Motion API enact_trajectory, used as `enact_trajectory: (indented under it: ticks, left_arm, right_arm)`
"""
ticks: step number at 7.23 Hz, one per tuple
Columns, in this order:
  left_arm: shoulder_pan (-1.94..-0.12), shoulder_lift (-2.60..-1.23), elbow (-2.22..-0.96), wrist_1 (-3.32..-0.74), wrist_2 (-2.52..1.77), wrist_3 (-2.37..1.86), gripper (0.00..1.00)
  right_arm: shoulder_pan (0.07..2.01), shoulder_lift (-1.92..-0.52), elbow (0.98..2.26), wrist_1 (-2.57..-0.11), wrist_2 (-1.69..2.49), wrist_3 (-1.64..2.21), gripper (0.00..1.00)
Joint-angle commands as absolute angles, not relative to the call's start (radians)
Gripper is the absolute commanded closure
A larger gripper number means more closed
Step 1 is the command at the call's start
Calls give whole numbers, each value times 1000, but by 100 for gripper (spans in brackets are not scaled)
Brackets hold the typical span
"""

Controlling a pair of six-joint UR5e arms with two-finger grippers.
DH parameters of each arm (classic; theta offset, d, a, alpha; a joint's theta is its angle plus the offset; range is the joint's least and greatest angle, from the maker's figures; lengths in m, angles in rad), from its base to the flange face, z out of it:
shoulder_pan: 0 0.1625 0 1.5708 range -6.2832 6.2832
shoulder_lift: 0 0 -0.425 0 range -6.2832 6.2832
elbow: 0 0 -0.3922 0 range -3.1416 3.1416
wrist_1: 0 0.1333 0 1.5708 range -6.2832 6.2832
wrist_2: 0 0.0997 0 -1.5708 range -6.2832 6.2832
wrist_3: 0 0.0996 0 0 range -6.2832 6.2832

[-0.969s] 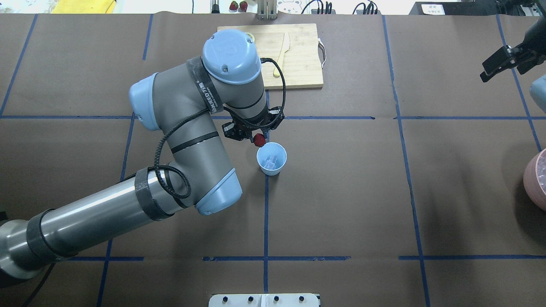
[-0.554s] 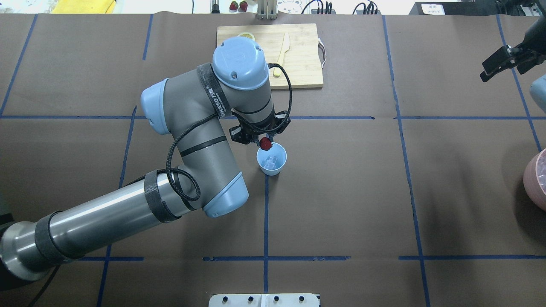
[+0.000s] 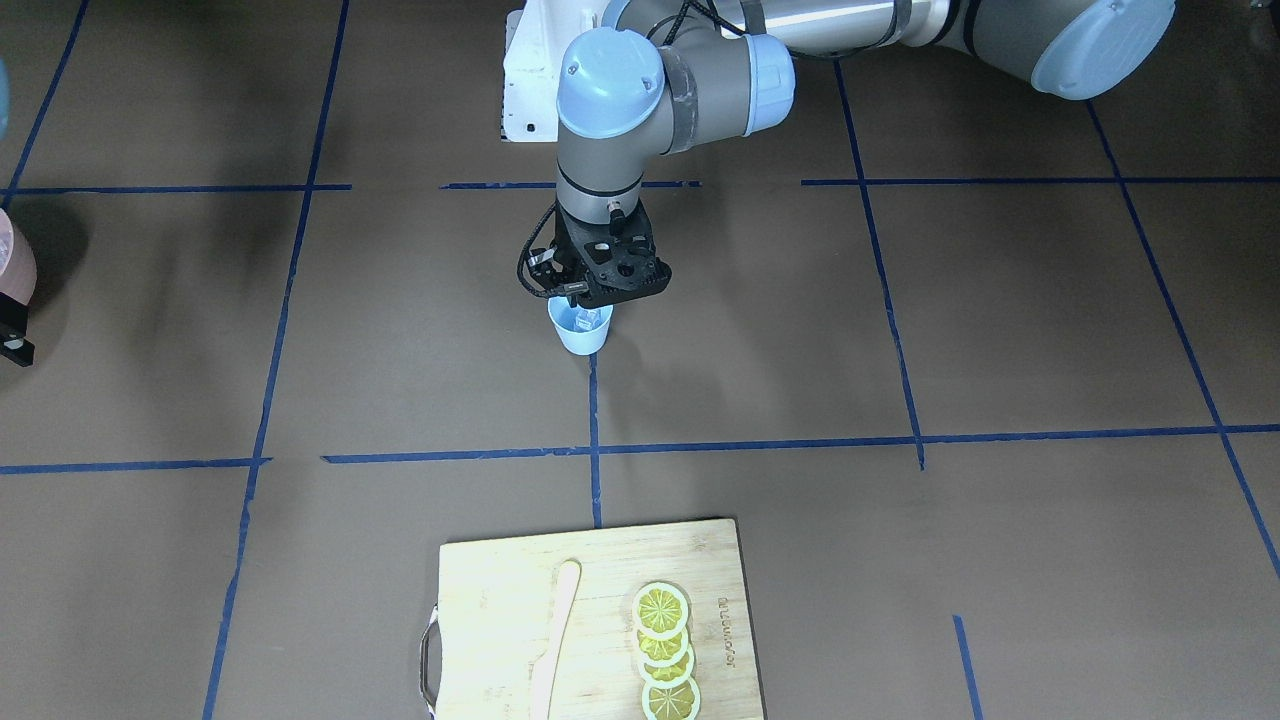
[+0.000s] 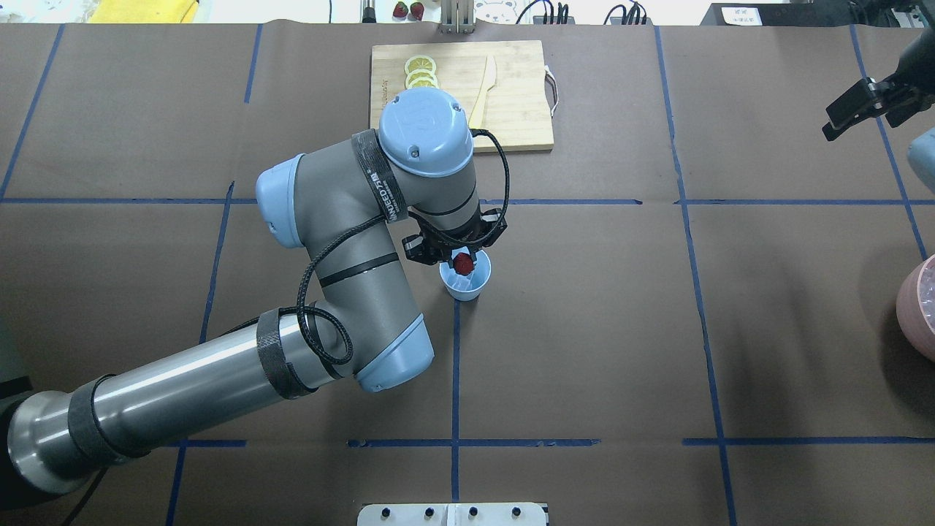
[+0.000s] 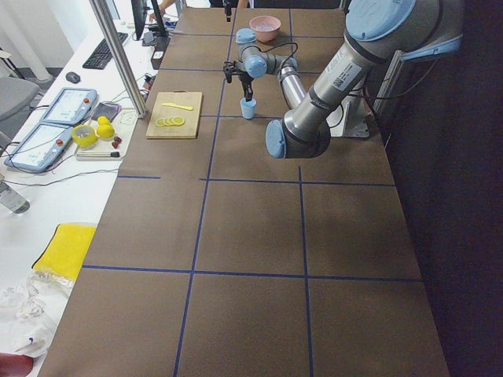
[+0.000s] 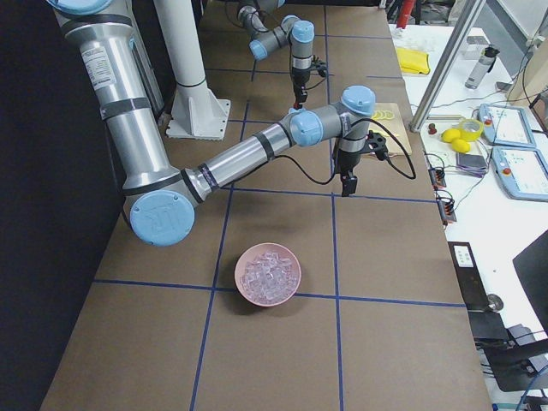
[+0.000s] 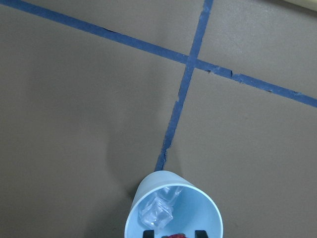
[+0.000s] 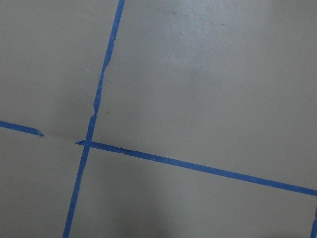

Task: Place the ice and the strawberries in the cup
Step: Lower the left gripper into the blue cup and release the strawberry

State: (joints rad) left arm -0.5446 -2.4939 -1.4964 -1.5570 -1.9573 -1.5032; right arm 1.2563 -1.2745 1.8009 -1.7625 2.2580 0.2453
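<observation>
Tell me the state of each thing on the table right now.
Cup: upright, ice inside.
Strawberry: gripped over the cup's mouth.
Left end effector: shut on strawberry.
Right end effector: open.
Pink bowl: upright, full of ice.
Lemon slices: overlapping on board.

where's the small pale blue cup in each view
Front-facing: small pale blue tapered cup, just above centre.
Overhead: cup at centre, beneath the held red strawberry.
Exterior left: cup top centre, tiny.
Exterior right: cannot make it out.
Left wrist: cup at bottom edge.
Right wrist: not in it.
Landmark: blue tape line running from its base.
</observation>
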Motion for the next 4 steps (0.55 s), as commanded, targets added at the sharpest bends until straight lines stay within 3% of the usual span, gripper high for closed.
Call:
enact_trajectory:
  ticks: [1,4]
  left_arm:
    - [-545,-2493,-1502,-1562,-1957,-1505,0]
    - [-580,-2485,-1534,-1552,-1960,-1484,0]
  right_arm:
    - [1256,-1273,1801,-1763,2258,245,0]
    - [1268,-1275,1795,-1763,2260,241,0]
